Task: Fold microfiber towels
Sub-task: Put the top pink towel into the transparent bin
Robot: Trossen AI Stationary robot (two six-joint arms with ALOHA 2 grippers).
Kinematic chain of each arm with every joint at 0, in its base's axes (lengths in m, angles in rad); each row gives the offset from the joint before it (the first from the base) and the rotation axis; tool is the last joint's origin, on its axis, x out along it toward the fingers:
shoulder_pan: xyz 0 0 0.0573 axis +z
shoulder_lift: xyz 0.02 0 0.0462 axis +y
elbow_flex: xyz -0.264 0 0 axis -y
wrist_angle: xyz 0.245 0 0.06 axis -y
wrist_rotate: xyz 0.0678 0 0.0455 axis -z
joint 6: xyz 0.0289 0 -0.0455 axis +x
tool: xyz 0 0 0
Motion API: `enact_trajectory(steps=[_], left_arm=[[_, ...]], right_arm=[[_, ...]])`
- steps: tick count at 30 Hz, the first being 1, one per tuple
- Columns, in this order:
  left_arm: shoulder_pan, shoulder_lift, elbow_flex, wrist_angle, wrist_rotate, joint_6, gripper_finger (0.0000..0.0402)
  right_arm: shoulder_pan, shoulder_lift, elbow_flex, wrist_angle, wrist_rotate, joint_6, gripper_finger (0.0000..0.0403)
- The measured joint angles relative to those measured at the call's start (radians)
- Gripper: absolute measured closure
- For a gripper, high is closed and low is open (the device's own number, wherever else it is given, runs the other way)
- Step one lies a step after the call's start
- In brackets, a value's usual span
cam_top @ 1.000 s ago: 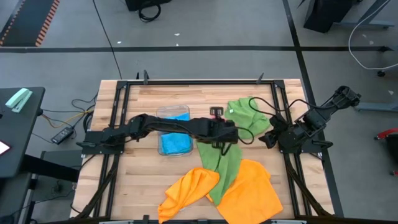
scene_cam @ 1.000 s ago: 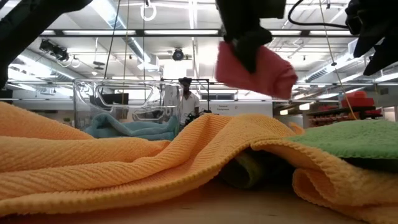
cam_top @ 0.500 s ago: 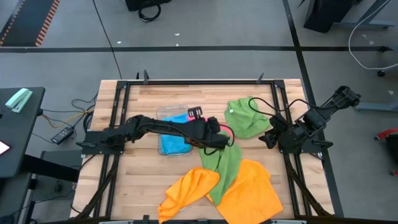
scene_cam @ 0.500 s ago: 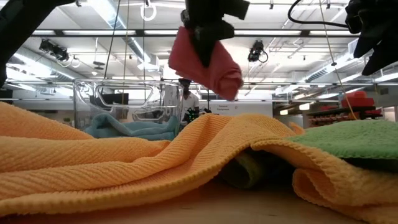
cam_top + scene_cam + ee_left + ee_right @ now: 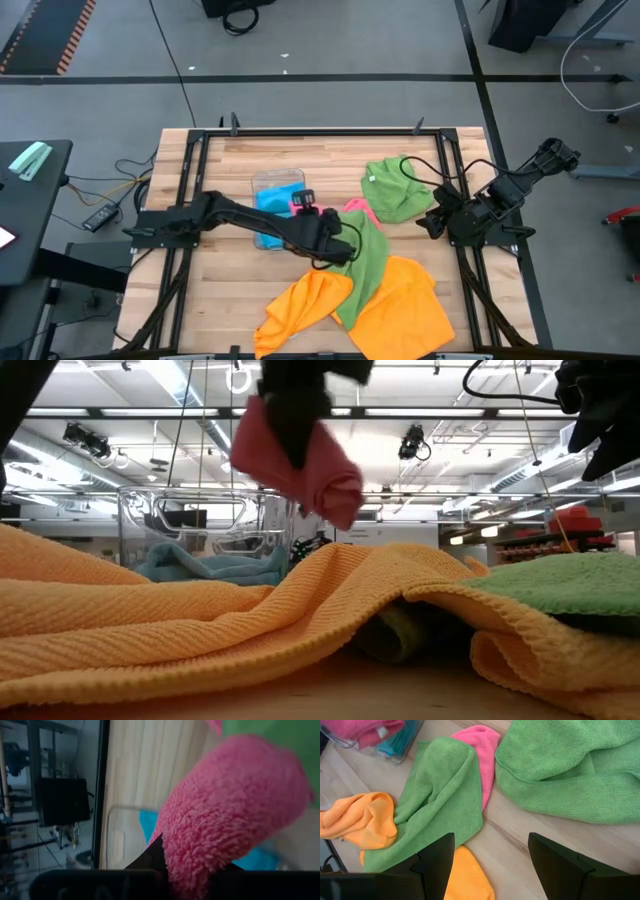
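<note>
From above, the slatted wooden table [image 5: 230,290] carries rumpled soft cloths: an orange towel [image 5: 400,300] at the near edge, a long green towel [image 5: 365,265] over it, and a second green towel [image 5: 398,190] bunched near the right pincer [image 5: 432,225], which waits at the table's right side. The left pincer [image 5: 325,232] reaches to mid-table beside a clear plastic tray [image 5: 268,182] holding a sky-blue towel [image 5: 272,205].

At table height, ribbed orange weave fills the foreground, and a pink towel [image 5: 310,460] hangs as a folded wad above it.

The left wrist view shows that pink fleece, fuzzy and looped, pinched tight in the nearly closed left pincer.

The right wrist view shows its own fingers [image 5: 435,857] spread wide, holding nothing, with another pink towel [image 5: 487,750] lying flat between the two green ones.
</note>
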Motion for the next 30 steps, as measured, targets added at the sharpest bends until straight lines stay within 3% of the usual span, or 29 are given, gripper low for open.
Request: enact_trajectory(steps=[6, 11, 16, 25, 30], left_arm=[[0.001, -0.158, -0.258, -0.006, 0.052, -0.067, 0.0386], [-0.007, -0.182, -0.378, 0.005, 0.093, -0.041, 0.0371], [-0.029, -0.183, -0.438, 0.085, 0.095, 0.005, 0.0348], [0.007, -0.184, -0.398, 0.068, 0.100, -0.093, 0.0383], [0.019, -0.184, -0.414, 0.148, 0.123, -0.118, 0.0373]], right_arm=[[0.000, 0.000, 0.000, 0.000, -0.003, 0.000, 0.0141], [0.000, 0.000, 0.000, 0.000, 0.003, 0.002, 0.0141], [0.000, 0.000, 0.000, 0.000, 0.004, 0.010, 0.0141], [0.000, 0.000, 0.000, 0.000, 0.006, 0.030, 0.0141], [0.000, 0.000, 0.000, 0.015, 0.005, 0.031, 0.0141]])
